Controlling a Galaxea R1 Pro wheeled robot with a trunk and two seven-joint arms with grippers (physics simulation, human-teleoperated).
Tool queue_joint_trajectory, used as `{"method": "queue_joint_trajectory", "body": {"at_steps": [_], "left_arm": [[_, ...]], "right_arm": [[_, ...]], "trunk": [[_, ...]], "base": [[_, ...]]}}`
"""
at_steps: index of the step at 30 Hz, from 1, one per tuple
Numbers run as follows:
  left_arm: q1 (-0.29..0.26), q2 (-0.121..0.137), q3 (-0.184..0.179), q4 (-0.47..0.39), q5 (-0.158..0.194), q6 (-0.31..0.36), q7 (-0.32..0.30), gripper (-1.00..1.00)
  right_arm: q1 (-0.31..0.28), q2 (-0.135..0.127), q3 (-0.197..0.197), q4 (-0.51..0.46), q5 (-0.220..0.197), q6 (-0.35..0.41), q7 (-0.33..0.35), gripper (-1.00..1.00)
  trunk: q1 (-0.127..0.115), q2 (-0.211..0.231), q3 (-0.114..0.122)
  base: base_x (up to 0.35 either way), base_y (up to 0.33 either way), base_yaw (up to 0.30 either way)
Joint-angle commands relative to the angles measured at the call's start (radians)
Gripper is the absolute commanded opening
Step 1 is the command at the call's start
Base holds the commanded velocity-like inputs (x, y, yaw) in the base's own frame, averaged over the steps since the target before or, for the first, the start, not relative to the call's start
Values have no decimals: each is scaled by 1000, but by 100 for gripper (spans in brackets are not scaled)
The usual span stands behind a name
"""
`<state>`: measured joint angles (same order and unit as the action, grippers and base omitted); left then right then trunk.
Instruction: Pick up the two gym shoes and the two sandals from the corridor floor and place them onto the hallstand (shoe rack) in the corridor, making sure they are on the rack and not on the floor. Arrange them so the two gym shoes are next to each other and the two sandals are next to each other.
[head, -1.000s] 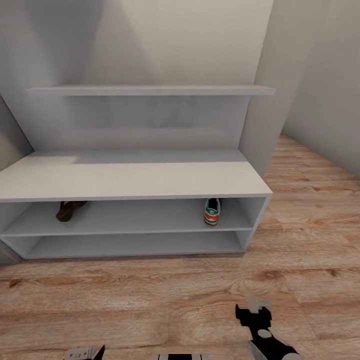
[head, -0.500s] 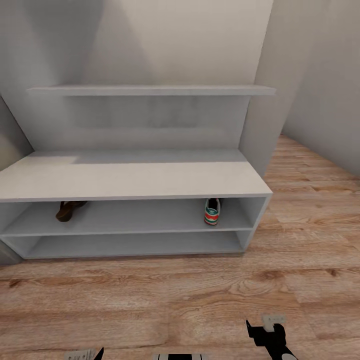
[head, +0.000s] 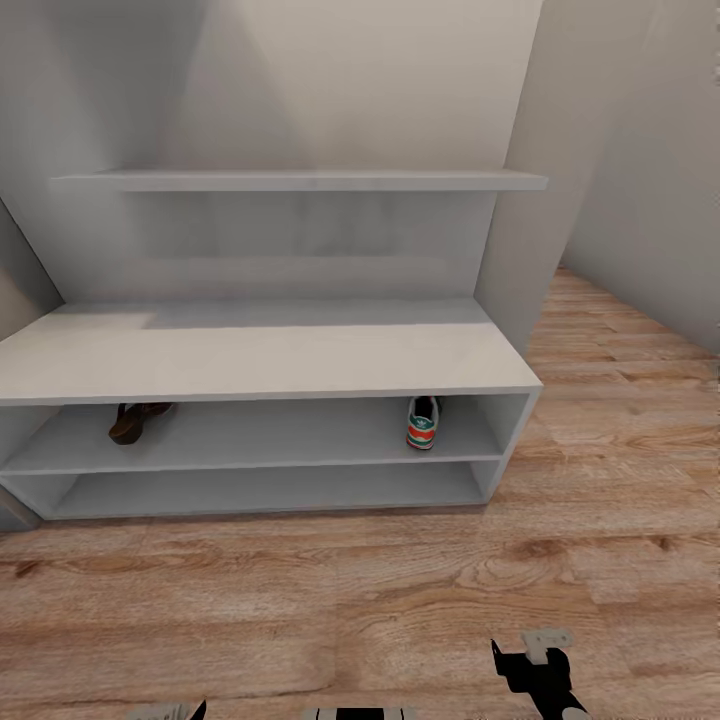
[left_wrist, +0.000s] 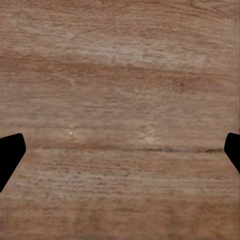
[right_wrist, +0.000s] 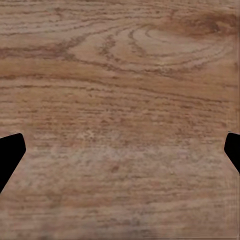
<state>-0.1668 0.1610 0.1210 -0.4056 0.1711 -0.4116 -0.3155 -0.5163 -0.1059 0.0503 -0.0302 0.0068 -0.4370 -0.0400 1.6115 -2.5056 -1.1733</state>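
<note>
Since a second ago the right pincer (head: 538, 655) has been dropping toward the bottom edge of the head view, and the whole scene has shifted slightly, so the camera is moving too. The hallstand (head: 260, 355) is standing against the wall on the corridor floor (head: 350, 590). One gym shoe (head: 423, 422) is sitting heel-out at the right end of the upper slot under the surface, and a brown sandal (head: 132, 420) is lying at the left end of the same slot, well apart from it. In both wrist views, the left pincer (left_wrist: 120, 152) and right pincer are hanging over bare planks with fingertips (right_wrist: 10, 150) spread wide apart, holding nothing.
</note>
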Motion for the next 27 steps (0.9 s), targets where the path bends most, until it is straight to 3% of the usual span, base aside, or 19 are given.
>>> {"method": "queue_joint_trajectory", "body": {"at_steps": [1, 19, 27], "left_arm": [[0, 0, 3, 1, 9, 1, -10, 100], [0, -3, 3, 2, 7, 1, -10, 100], [0, -3, 2, 3, 6, 1, -10, 100]], "right_arm": [[-1, 0, 5, 1, 1, -2, -4, 100], [2, -1, 4, 2, -2, -3, -6, 100], [5, -4, 4, 2, -41, -3, -6, 100]], "trunk": [[0, 0, -1], [0, 0, -1], [0, 0, -1]], "base": [[0, 0, -156], [0, 0, -256], [0, 0, -278]]}}
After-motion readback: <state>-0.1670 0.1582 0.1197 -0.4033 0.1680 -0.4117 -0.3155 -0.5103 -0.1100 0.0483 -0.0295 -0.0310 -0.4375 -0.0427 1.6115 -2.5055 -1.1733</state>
